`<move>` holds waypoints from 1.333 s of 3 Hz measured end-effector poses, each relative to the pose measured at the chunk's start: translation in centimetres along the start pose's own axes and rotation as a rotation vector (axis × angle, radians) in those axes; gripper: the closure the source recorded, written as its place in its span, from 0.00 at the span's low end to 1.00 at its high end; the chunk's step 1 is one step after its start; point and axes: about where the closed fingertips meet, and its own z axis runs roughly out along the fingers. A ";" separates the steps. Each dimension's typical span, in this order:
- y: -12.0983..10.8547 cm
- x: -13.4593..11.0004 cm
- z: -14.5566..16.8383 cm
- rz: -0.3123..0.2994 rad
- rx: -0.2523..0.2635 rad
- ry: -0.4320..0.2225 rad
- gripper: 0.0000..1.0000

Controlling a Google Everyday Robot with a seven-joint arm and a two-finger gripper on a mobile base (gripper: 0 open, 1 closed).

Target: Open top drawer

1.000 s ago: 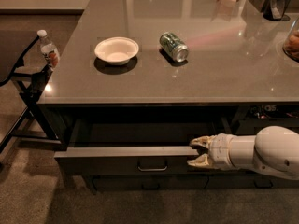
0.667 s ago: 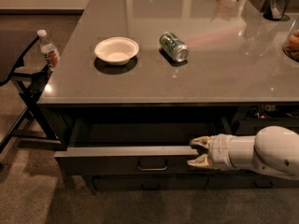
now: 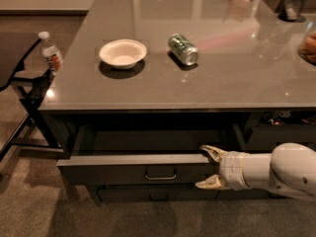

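Observation:
The top drawer (image 3: 108, 168) is a wide dark-grey drawer under the grey countertop (image 3: 197, 83). It stands pulled out toward me, with its grey interior showing behind the front. A small rectangular metal pull handle (image 3: 160, 174) sits at the centre of its front. My gripper (image 3: 209, 168) comes in from the right on a white arm. Its jaws are spread, one finger (image 3: 212, 152) over the top edge at the drawer front's right end, the other finger (image 3: 209, 182) lower by the front face. It holds nothing.
On the countertop are a white bowl (image 3: 123, 53) and a green can (image 3: 182, 49) lying on its side. A water bottle (image 3: 50, 53) stands on a dark folding stand (image 3: 27, 90) at the left. A shallower drawer (image 3: 153, 195) lies below. Dark objects sit at the far right.

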 end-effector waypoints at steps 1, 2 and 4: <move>1.2 -0.3 0.1 0.010 -0.026 -0.020 0.53; 0.9 -0.9 -0.6 0.010 -0.026 -0.020 0.77; 2.4 -1.9 -1.1 0.013 -0.056 -0.048 1.00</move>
